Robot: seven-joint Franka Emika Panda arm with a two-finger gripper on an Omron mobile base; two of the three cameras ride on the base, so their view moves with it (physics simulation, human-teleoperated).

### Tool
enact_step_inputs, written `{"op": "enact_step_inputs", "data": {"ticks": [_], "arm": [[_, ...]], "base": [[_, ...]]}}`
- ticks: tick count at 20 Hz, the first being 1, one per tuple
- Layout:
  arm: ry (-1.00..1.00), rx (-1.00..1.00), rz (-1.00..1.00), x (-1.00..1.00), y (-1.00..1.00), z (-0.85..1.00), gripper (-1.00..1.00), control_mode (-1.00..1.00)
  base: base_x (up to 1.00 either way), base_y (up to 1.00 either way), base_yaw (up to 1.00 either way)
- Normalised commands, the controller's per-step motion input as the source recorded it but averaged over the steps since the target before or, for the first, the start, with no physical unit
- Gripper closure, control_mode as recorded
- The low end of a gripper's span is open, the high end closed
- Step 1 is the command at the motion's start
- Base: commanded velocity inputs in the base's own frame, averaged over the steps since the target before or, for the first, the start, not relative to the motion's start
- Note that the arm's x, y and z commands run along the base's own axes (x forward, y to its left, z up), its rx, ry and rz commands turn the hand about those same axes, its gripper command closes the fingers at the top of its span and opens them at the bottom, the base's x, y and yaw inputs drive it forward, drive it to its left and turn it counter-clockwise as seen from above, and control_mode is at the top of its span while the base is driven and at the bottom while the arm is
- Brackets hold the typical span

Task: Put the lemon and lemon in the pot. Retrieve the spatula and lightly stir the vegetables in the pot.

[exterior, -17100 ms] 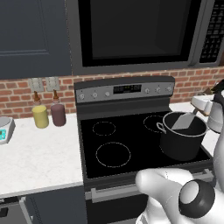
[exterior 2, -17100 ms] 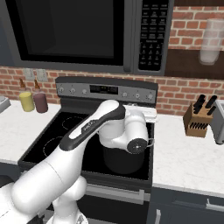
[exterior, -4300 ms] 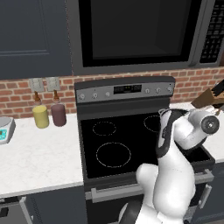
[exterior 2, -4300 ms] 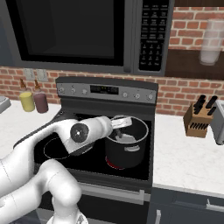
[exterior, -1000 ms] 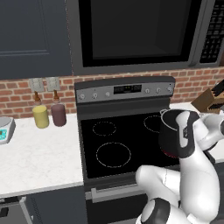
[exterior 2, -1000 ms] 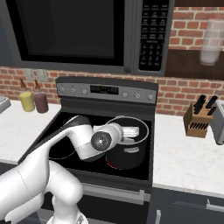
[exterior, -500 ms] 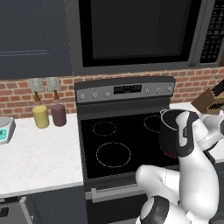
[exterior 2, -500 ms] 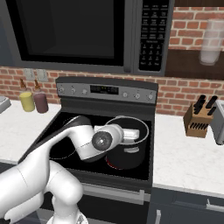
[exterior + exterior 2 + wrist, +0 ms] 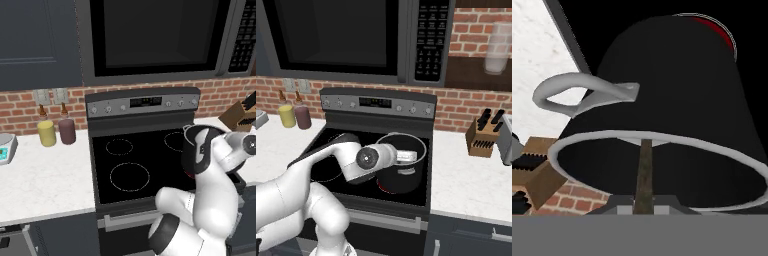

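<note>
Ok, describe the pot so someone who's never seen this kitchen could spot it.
Find the black stove under the microwave. On its front right burner stands the pot: deep, dark, cylindrical, with a pale rim, the tallest thing on the cooktop.

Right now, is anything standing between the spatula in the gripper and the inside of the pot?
Nothing visible does. The gripper is shut on the spatula, whose handle runs straight over the rim into the pot.

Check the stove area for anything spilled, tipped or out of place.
Nothing stands out. The pot sits upright on the stove's front right burner, the gripper holds the spatula handle inside it, and the two jars stand upright on the counter.
</note>
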Motion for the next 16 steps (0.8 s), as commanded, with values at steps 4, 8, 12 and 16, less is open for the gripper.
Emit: {"op": "enact_step_inputs", "data": {"ticks": [4,8,12,16], "arm": [[0.24,0.03,-0.17,0.00,0.00,0.11,1.00,-1.00],[0.07,0.12,-0.02,0.00,0.04,0.12,1.00,-1.00],[0.00,0.19,0.00,0.00,0.09,0.08,1.00,-1.00],[0.00,0.18,0.00,0.00,0.07,0.09,1.00,-1.00]], "base": [[0.00,0.00,0.00],[0.00,0.00,0.00],[0.00,0.00,0.00],[0.00,0.00,0.00]]}}
